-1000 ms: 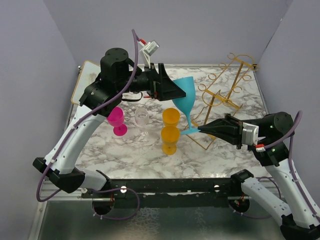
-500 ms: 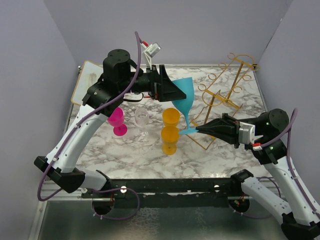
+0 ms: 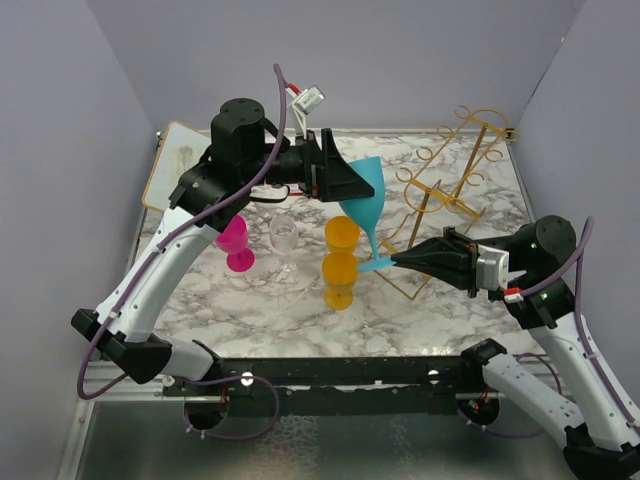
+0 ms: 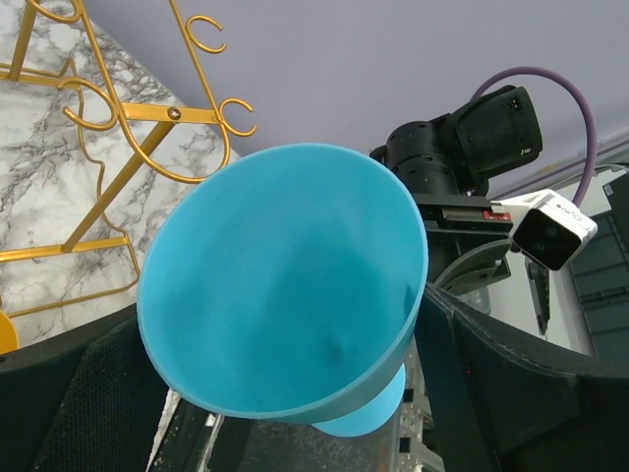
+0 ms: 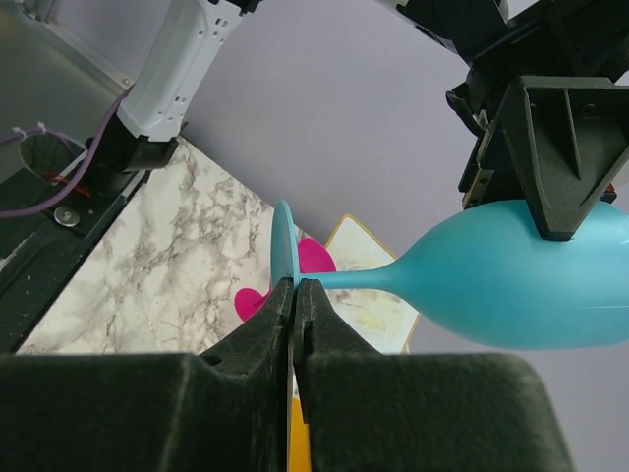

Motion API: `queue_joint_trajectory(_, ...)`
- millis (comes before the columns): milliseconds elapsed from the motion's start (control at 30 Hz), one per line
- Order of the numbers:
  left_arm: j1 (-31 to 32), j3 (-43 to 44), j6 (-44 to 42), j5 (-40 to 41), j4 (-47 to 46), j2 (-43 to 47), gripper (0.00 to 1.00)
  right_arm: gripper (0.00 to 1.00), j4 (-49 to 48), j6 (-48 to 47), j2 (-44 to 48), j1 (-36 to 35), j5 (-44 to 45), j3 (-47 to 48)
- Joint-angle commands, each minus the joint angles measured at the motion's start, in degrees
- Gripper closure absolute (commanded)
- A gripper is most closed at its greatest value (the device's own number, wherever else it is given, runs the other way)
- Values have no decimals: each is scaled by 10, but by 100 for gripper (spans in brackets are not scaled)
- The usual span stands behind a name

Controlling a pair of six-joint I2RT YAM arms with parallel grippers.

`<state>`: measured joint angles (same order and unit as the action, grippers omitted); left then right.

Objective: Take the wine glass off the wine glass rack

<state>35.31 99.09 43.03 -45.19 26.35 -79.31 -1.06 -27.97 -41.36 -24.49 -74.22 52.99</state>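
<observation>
A blue wine glass (image 3: pixel 368 196) hangs tilted in the air over the table, left of the gold wire wine glass rack (image 3: pixel 452 188) and free of its hooks. My right gripper (image 3: pixel 396 261) is shut on the thin foot (image 5: pixel 283 246) of the glass, right by the stem. My left gripper (image 3: pixel 350 188) stands open with its wide black fingers on either side of the bowl (image 4: pixel 285 295); whether they touch it I cannot tell. In the left wrist view the rack (image 4: pixel 118 118) shows behind the bowl's rim. The right wrist view shows the left gripper's finger (image 5: pixel 560 147) above the bowl.
A pink glass (image 3: pixel 235 240), a clear glass (image 3: pixel 285 238) and two orange glasses (image 3: pixel 342 232) (image 3: pixel 340 278) stand on the marble table just below and left of the blue glass. A pale board (image 3: pixel 175 160) lies at the back left. Grey walls close in on three sides.
The right gripper has carried the glass's foot slightly left, and the left gripper has shifted a little right over the bowl. Its jaws have narrowed very slightly.
</observation>
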Motion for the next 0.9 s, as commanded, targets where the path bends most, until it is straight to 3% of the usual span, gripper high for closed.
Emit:
queue_joint_trajectory(0,0,2,-4,-13,-19,1,6,98,16,-14,1,-6,7,15)
queue_joint_trajectory(167,-1,-10,-17,-4,-20,14,8,97,19,-16,7,-6,29,13)
queue_joint_trajectory(333,-1,-22,-27,1,-21,27,8,74,5,-5,13,-6,43,6)
queue_joint_trajectory(500,-4,-36,-39,13,-21,47,8,62,-5,4,20,-6,58,-2)
queue_joint_trajectory(533,-5,-39,-46,15,-20,52,8,57,-9,8,23,-6,64,-4)
queue_joint_trajectory(633,-6,-48,-89,24,-2,74,9,18,-27,28,38,-6,93,-8)
queue_joint_trajectory(667,-6,-52,-112,29,10,83,9,13,-28,32,45,-6,100,-7)
queue_joint_trajectory(867,-6,-121,-264,74,61,188,9,13,0,56,75,-6,138,20)
